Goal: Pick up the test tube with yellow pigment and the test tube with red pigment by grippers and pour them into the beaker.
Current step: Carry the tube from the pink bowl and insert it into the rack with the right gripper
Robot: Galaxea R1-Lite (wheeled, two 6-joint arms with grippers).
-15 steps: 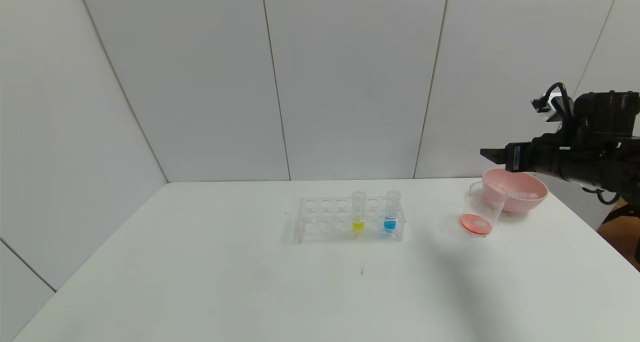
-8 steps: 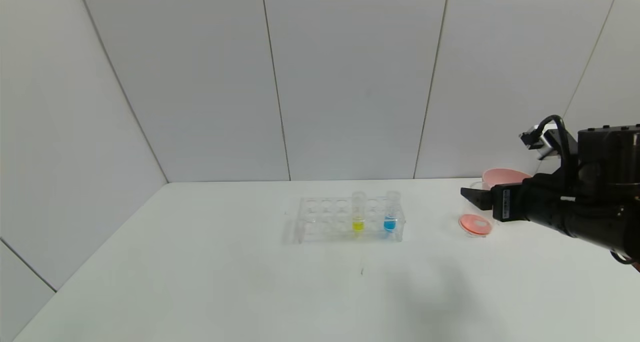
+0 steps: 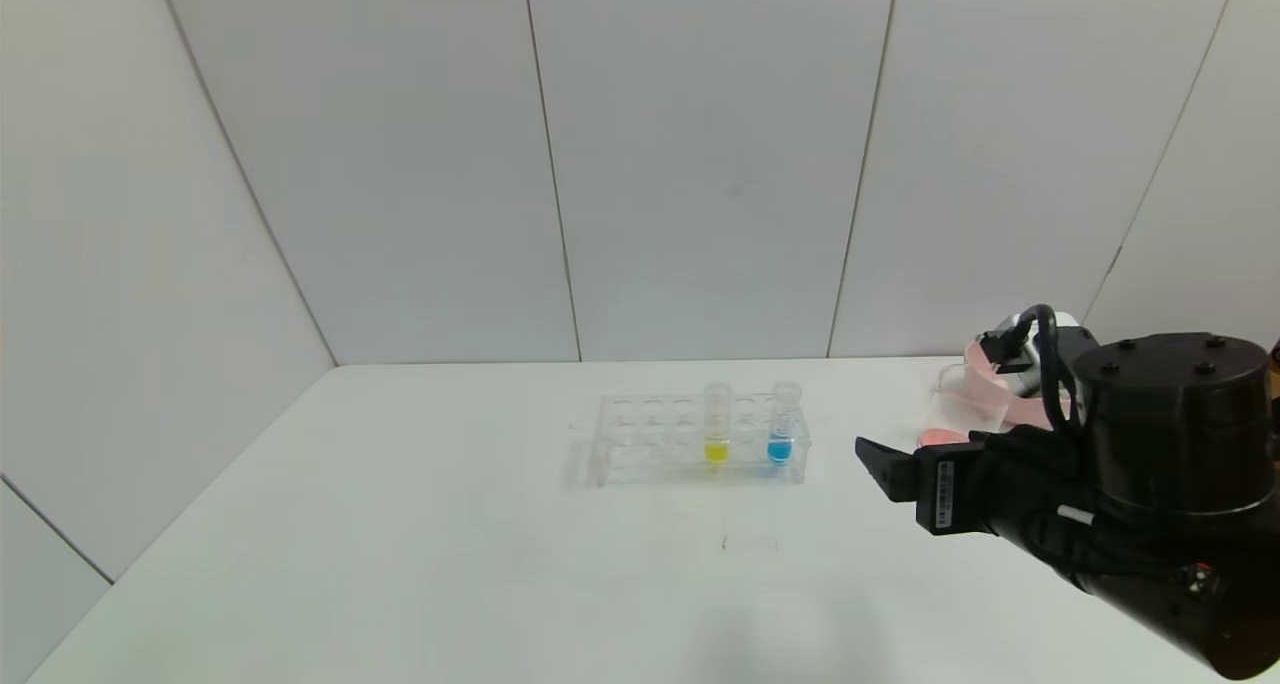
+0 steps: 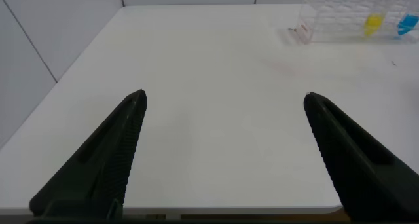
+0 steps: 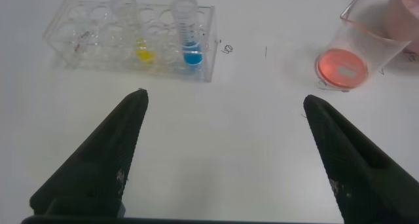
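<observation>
My right tool (image 3: 885, 464) hangs released at the right of the head frame, fingers spread wide with nothing between them, pointing across the white counter (image 3: 450, 564) toward the clear rack (image 3: 700, 439) at centre. There the test tube with yellow pigment (image 3: 717, 424) stands upright, a blue-liquid tube (image 3: 783, 422) just to its right. The beaker (image 5: 357, 44), holding red-orange liquid, sits at the upper right of my right wrist frame beside the pink bowl (image 5: 404, 18); my left tool (image 4: 222, 158) is also spread, over bare counter well apart from the rack.
</observation>
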